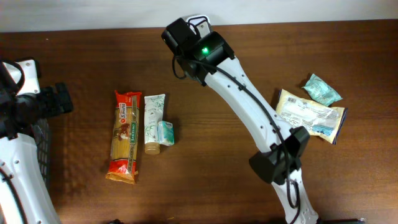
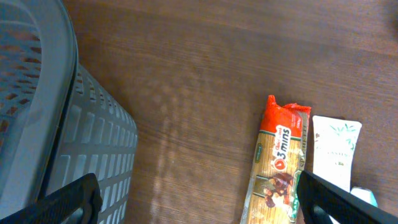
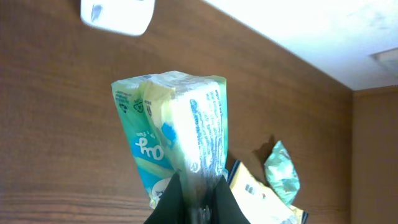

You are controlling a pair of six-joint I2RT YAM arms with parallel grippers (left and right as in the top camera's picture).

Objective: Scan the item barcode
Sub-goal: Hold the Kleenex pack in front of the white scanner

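Note:
In the right wrist view my right gripper (image 3: 198, 182) is shut on the item, a green and white soft packet (image 3: 171, 130) that stands up between the black fingers. Blue print runs down its side; I cannot make out a barcode. A white scanner (image 3: 118, 15) lies on the table past the packet. Seen from overhead, the right gripper (image 1: 185, 34) is at the table's far edge next to the scanner (image 1: 200, 22), and it hides the packet. My left gripper (image 2: 205, 208) is open and empty over bare wood.
A grey basket (image 2: 37, 124) stands at the left edge. A red pasta pack (image 1: 124, 135), a white tube (image 1: 153, 122) and a small teal packet (image 1: 165, 133) lie mid-left. A white-yellow bag (image 1: 309, 113) and a teal sachet (image 1: 322, 89) lie at the right.

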